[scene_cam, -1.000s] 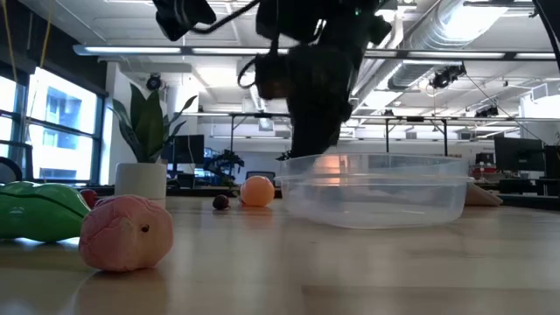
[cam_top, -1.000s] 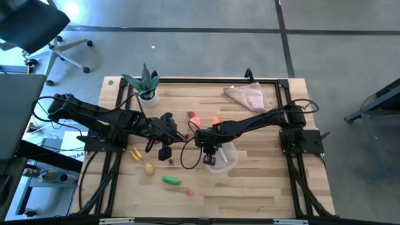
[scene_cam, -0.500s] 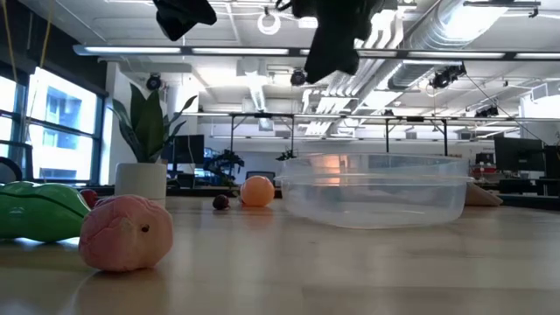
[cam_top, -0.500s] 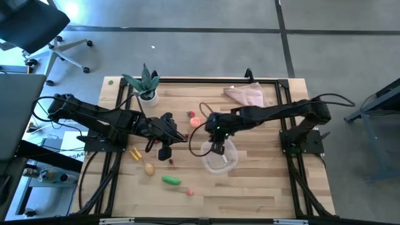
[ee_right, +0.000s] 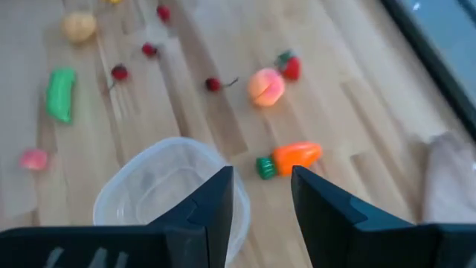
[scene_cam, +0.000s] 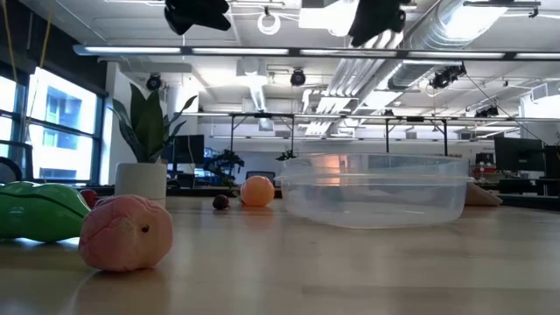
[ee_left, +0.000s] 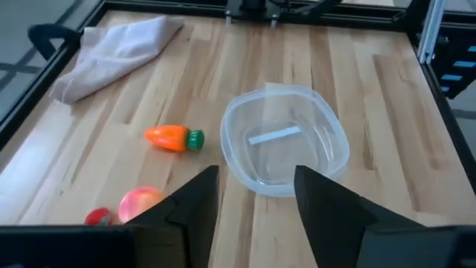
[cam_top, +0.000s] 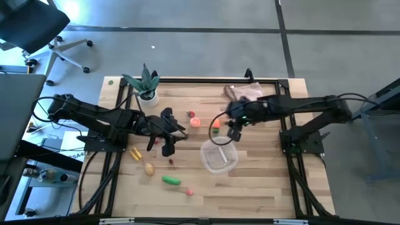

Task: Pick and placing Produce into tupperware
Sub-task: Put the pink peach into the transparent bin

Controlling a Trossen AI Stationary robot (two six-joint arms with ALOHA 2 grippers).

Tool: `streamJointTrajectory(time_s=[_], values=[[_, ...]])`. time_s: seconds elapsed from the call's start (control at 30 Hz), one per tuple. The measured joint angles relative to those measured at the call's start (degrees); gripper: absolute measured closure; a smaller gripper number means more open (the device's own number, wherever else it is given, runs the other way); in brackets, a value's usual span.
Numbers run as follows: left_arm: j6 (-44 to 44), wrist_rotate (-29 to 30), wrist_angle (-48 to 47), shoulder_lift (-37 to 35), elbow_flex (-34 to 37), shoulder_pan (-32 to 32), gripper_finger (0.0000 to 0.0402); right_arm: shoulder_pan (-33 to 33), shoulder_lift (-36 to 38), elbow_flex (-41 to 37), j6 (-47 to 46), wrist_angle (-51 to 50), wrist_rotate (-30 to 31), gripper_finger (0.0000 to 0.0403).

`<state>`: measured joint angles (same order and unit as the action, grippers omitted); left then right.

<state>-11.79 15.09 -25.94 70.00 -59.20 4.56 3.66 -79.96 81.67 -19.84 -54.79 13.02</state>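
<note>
the right gripper [cam_top: 232,132] hangs above the desk [cam_top: 262,181], its fingers [ee_right: 201,212] parted with nothing between them. the clear tupperware [cam_top: 219,156] sits empty just below and ahead of those fingers, the orange carrot [ee_right: 291,158] beside it. the left gripper [cam_top: 167,147] hovers with fingers [ee_left: 190,205] spread wide, the tupperware ahead of them, the pink-red piece [ee_left: 139,202] nearer.

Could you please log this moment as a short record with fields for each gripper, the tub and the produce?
left gripper: open, empty, raised over the table left of the tub
right gripper: open, empty, raised beside the carrot
tupperware: upright, empty
produce outside the tub: carrot, peach, green pod, potato
cloth: at the far edge
</note>
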Motion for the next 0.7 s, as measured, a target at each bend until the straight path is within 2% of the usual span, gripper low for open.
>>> streamJointTrajectory(time_s=[0.2, 0.37, 0.53, 0.7], values=[[0.04, -5.37, 0.03, 0.0, -0.02, -4.19, 0.0229, 0.22, 8.13, 0.0, -0.97, -2.75, 1.98, 0.0272], [0.15, -9.99, 0.09, 0.0, -0.02, -7.0, 0.0229, 0.3, 13.34, 0.0, -4.26, -9.21, 1.91, 0.0272], [2.44, -11.1, 1.26, 0.0, -0.02, -8.01, 0.0229, 2.54, 16.61, -0.04, -8.99, -18.64, 2.2, 0.0272], [6.1, -11.64, 4.29, 0.1, -0.57, -8.07, 0.0229, 6.63, 19.63, -0.07, -14.42, -20.63, 5.21, 0.0272]])
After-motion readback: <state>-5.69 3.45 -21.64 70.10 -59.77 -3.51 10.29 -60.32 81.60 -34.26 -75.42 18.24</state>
